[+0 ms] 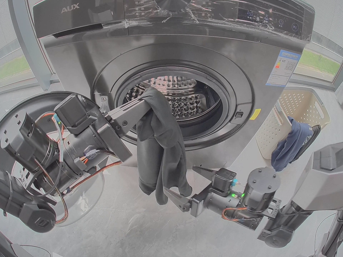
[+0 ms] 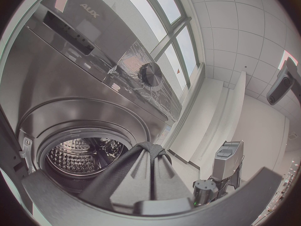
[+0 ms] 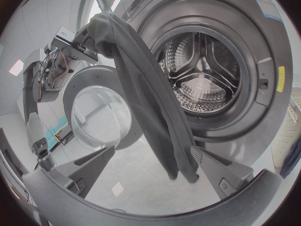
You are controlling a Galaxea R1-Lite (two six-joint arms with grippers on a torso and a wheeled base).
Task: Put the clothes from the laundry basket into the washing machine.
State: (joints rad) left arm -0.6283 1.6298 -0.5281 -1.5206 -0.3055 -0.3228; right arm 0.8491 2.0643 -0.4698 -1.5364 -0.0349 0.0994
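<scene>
A dark grey garment (image 1: 160, 143) hangs long from my left gripper (image 1: 146, 103), which is shut on its top fold right in front of the washing machine's open drum (image 1: 185, 100). The left wrist view shows both fingers pinched on the cloth (image 2: 152, 148), with the drum (image 2: 78, 157) just beyond. My right gripper (image 1: 185, 184) is open low in front of the machine. The garment's lower end (image 3: 182, 170) dangles between its spread fingers (image 3: 108, 156), close to one pad. A blue garment (image 1: 291, 145) is draped over the rim of the cream laundry basket (image 1: 303, 107) to the machine's right.
The machine's round door (image 1: 32, 106) stands swung open on the left, behind my left arm; its glass (image 3: 100, 116) is seen in the right wrist view. Grey tiled floor (image 1: 143, 225) lies below the drum. The basket stands tight against the machine's side.
</scene>
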